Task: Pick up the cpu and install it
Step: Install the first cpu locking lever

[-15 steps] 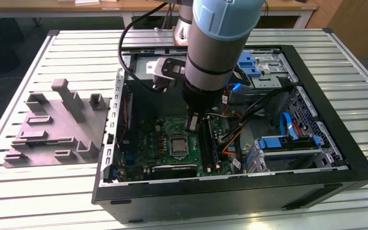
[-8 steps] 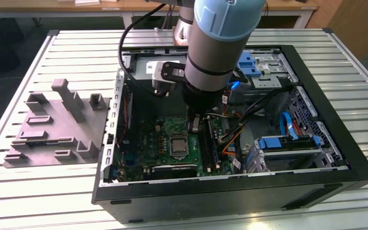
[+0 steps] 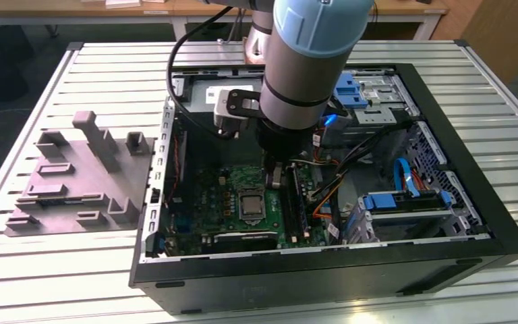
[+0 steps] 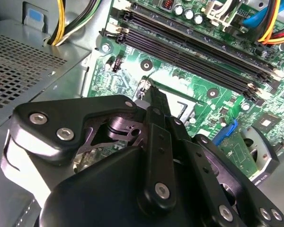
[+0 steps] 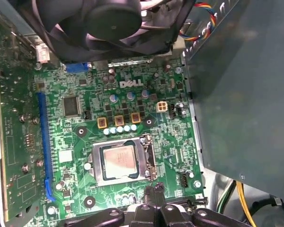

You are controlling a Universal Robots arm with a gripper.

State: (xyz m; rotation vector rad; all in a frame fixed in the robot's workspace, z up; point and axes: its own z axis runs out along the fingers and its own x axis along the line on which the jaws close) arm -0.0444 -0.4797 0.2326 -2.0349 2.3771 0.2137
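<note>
I have the arm (image 3: 304, 67) reaching down into the open computer case (image 3: 475, 202) on the slatted bench (image 3: 79, 270), with the hand (image 5: 154, 193) poised just above the green circuit board (image 5: 132, 101), beside the socket (image 5: 151, 161). The cpu (image 5: 119, 161) lies flat inside that metal-framed socket in the first wrist view. The fingers (image 4: 157, 101) look pressed together with nothing between them, though I see them poorly.

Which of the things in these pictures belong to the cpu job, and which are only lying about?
Belong to the job:
cpu, sitting in the socket
socket frame
gripper, close to the socket

Only lying about:
grey tray outside the case
black fan
memory slots
blue drive brackets
</note>
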